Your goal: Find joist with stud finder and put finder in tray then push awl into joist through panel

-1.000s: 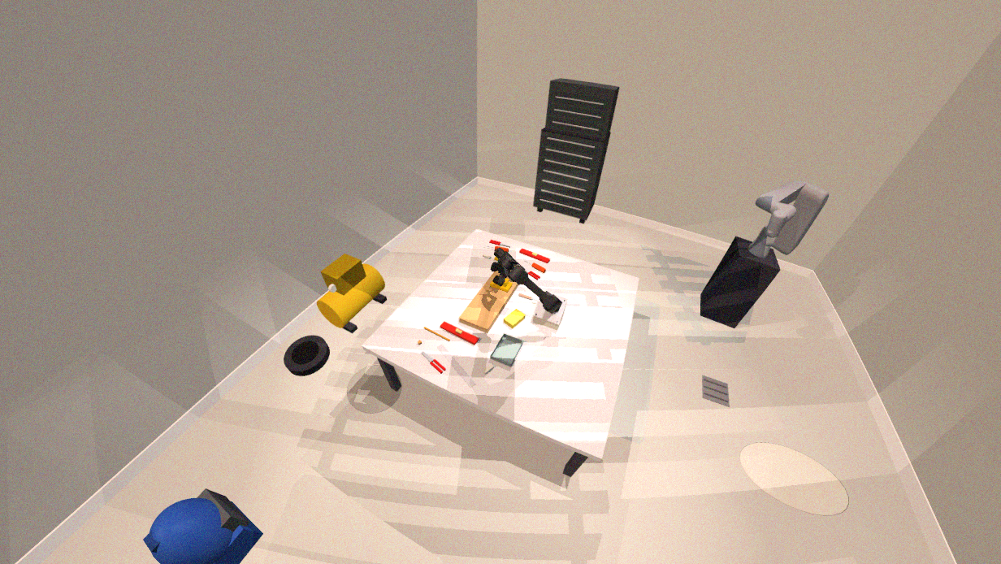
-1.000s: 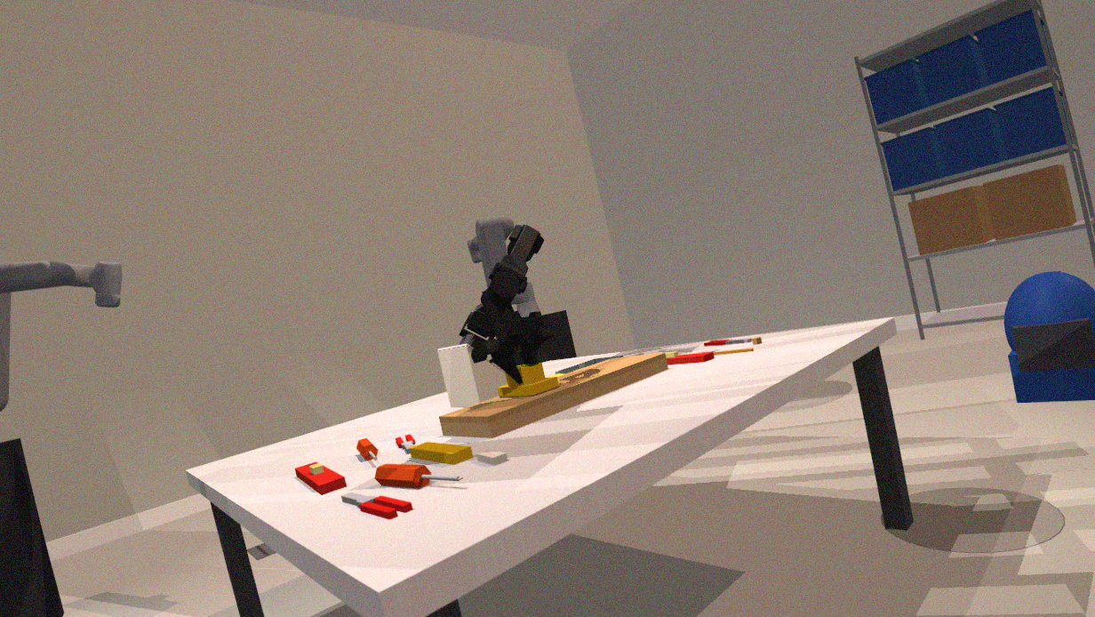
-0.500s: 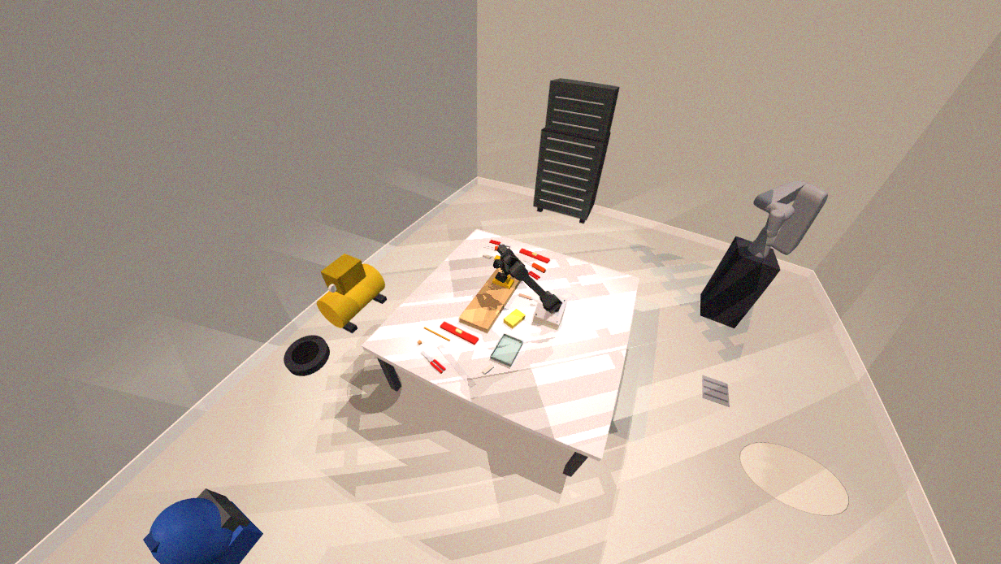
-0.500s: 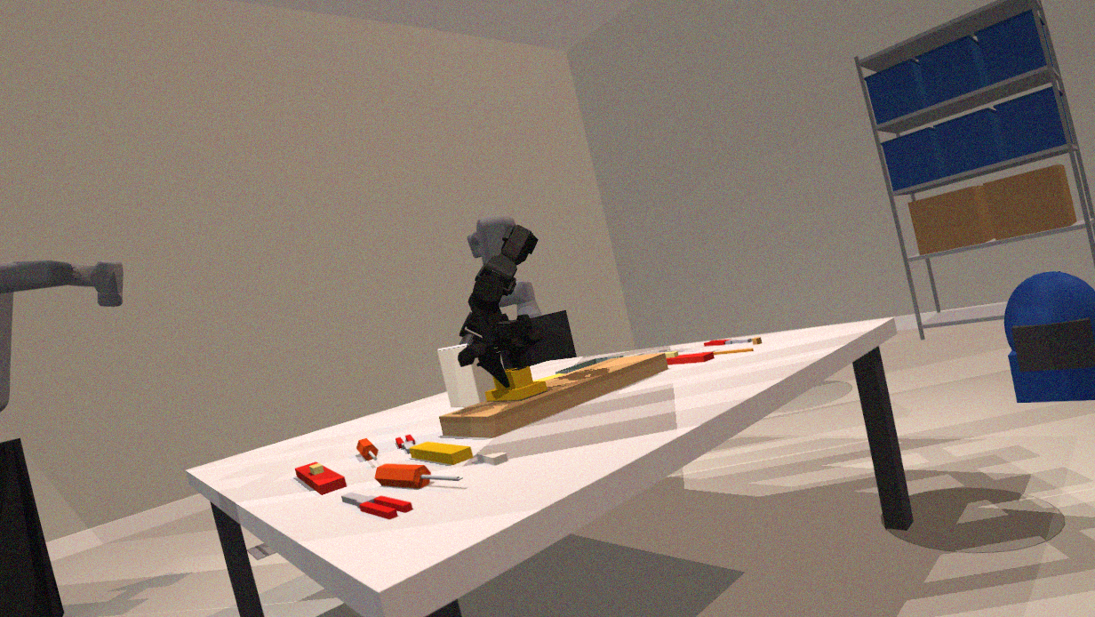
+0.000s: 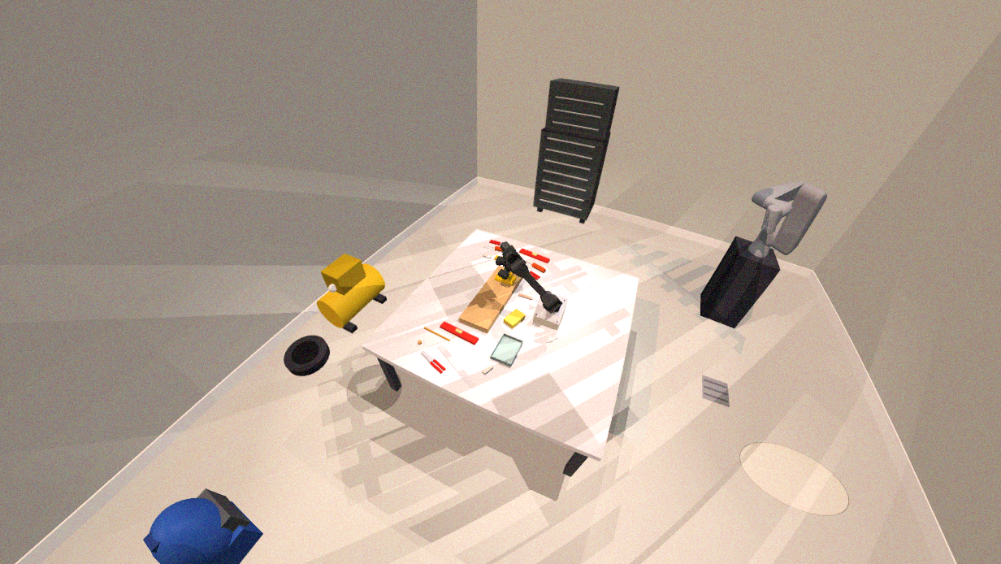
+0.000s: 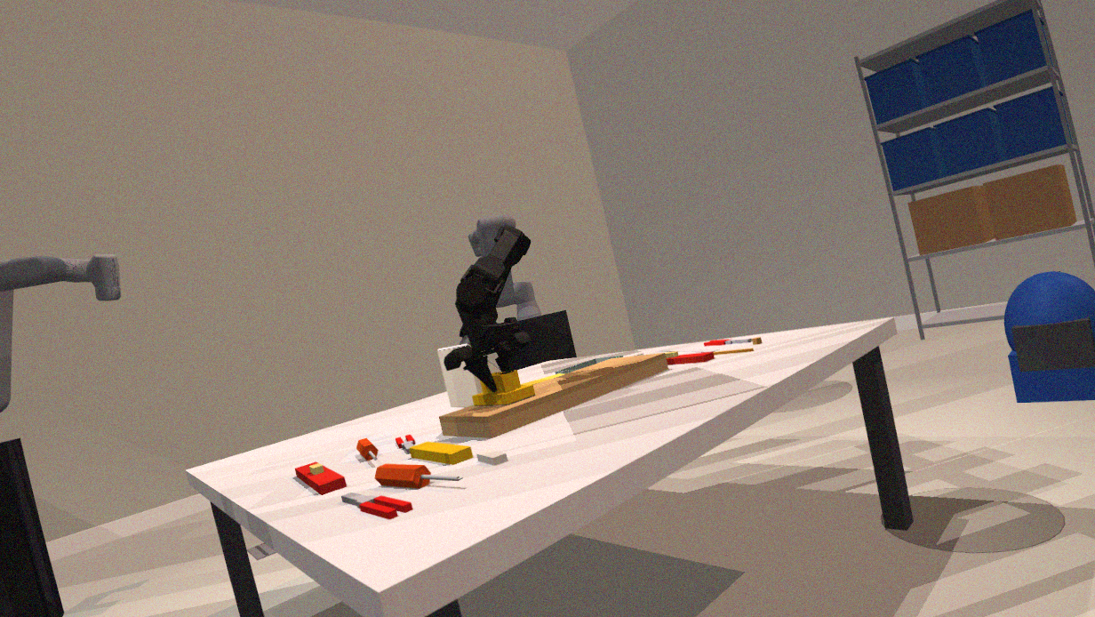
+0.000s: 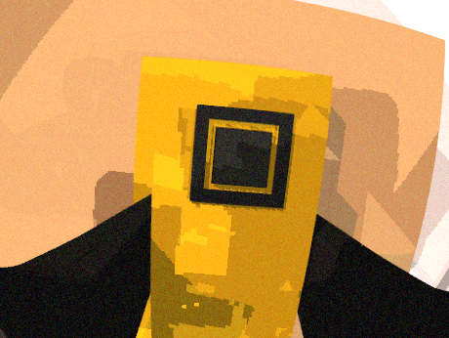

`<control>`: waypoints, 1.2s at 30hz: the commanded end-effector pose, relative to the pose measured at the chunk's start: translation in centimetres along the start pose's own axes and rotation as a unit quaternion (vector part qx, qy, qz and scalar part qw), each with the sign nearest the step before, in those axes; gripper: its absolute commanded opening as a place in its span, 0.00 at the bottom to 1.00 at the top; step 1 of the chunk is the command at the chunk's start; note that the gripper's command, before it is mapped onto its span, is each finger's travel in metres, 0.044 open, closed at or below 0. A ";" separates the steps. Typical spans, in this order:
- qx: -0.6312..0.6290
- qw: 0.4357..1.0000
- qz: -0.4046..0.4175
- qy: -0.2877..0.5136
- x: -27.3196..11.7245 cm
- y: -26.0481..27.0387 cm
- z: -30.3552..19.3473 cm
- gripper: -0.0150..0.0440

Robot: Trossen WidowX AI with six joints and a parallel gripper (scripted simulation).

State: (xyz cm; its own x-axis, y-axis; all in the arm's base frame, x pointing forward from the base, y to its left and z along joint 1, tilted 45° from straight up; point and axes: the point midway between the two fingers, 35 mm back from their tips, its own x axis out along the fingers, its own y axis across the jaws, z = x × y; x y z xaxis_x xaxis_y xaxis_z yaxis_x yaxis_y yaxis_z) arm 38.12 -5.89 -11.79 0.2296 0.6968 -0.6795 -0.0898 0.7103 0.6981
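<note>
My gripper (image 5: 504, 274) (image 6: 498, 374) (image 7: 227, 205) is shut on the yellow stud finder (image 5: 505, 279) (image 6: 503, 394) (image 7: 273, 234). The finder is upright, low at the far end of the wooden floor panel (image 5: 478, 318) (image 6: 612, 380) (image 7: 39, 161), and looks to rest on it. Its square window (image 7: 242, 157) is dark inside a black frame. The joist is hidden. The shallow grey-green tray (image 5: 506, 350) lies off the panel's near end. A small tan stick-like thing (image 5: 526, 296) lies between the panel and my base; whether it is the awl is too small to tell.
A yellow block (image 5: 513, 318) lies between the panel and the tray. A red level (image 5: 458, 332) lies by the panel's near end. Past the far end lie a yellow block (image 6: 440, 452), an orange-handled screwdriver (image 6: 402, 476), red-handled pliers (image 6: 380, 505) and a red block (image 6: 320, 477).
</note>
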 end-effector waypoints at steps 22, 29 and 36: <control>0.000 1.000 -0.002 -0.001 -0.1 -4.5 0.0 0.25; 0.000 1.000 -0.002 -0.001 -0.1 -4.5 0.0 0.25; 0.000 1.000 -0.004 0.000 -2.3 -4.8 0.9 0.25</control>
State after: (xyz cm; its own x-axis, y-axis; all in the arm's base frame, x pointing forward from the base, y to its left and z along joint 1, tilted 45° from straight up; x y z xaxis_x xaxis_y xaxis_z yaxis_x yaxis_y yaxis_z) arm 38.42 -9.47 -14.34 0.2155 0.7008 -0.6800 -0.0821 0.7069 0.7025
